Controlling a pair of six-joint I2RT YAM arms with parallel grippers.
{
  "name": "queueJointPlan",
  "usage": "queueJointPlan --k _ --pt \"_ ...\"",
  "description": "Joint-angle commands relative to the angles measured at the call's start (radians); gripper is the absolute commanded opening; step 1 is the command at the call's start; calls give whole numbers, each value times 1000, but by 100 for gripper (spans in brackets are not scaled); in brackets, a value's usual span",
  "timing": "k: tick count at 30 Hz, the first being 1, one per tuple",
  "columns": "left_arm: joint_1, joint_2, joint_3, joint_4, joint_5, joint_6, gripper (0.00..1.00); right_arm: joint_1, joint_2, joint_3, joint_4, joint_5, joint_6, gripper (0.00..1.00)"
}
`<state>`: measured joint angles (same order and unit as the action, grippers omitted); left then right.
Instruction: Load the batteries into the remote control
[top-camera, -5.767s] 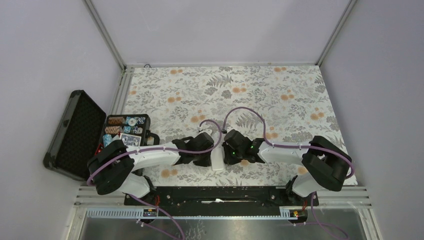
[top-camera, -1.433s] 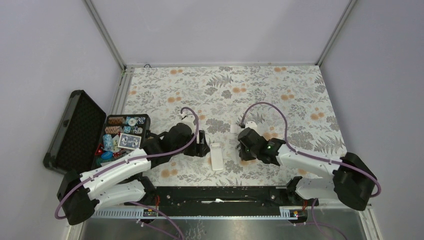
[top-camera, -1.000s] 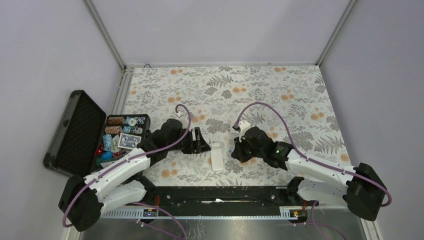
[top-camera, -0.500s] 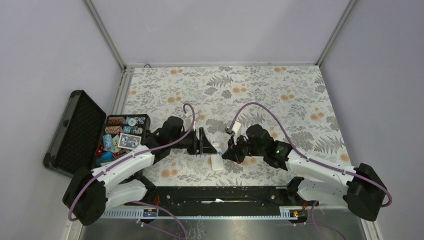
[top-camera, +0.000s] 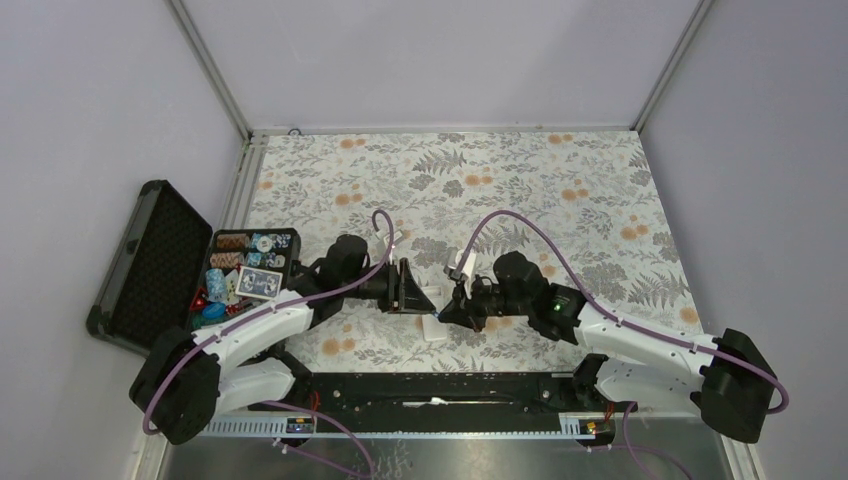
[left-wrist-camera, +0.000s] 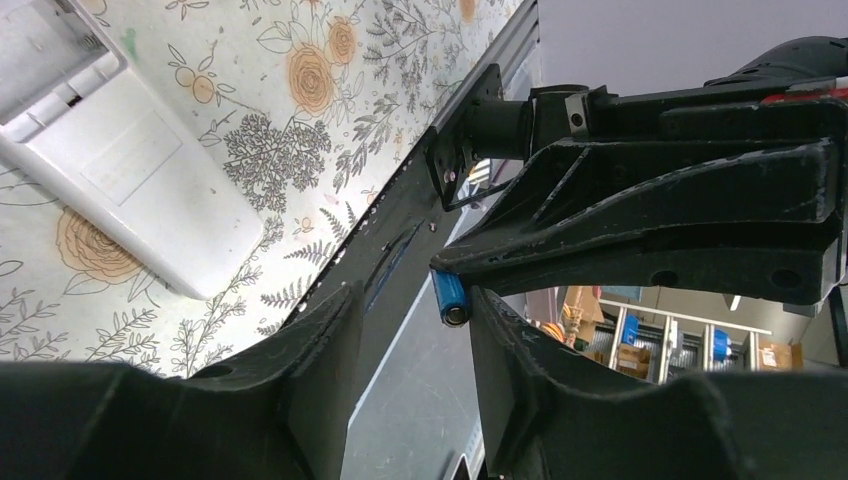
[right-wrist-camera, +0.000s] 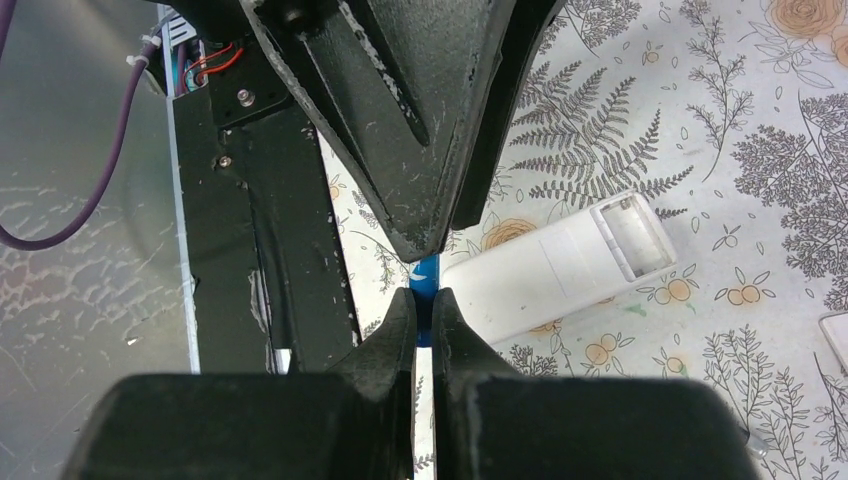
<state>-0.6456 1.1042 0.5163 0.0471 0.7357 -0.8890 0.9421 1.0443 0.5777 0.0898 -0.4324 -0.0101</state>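
Note:
The remote control (top-camera: 435, 327) lies back up on the flowered table, its battery bay (right-wrist-camera: 630, 228) uncovered and empty. Above its near end my right gripper (right-wrist-camera: 423, 300) is shut on a small blue battery (right-wrist-camera: 424, 275). The battery (left-wrist-camera: 449, 297) sticks out from the right gripper's fingertips (left-wrist-camera: 470, 262) into the gap of my left gripper (left-wrist-camera: 412, 300). The left gripper is open: the battery lies against one finger (left-wrist-camera: 500, 340), with a clear gap to the other. From above, the two grippers (top-camera: 425, 298) (top-camera: 447, 310) meet tip to tip over the remote. No other battery shows.
An open black case (top-camera: 150, 265) with poker chips and cards (top-camera: 245, 268) sits at the table's left edge. The black mounting rail (top-camera: 430, 385) runs along the near edge. A small white piece (right-wrist-camera: 836, 336) lies on the table near the remote.
Both grippers have risen and turned toward each other over the remote. The left jaws have opened and are now closing around the battery that the right gripper holds.

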Motion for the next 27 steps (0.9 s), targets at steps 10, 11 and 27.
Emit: queueJointPlan --k 10,11,27 --pt "8 12 -20 103 70 -34 36 46 17 34 49 39 -58 0" --pt "8 13 -22 109 75 -38 35 49 17 34 52 45 -56 0" --pt "8 16 -36 141 100 -53 17 62 18 29 77 96 -49 0"
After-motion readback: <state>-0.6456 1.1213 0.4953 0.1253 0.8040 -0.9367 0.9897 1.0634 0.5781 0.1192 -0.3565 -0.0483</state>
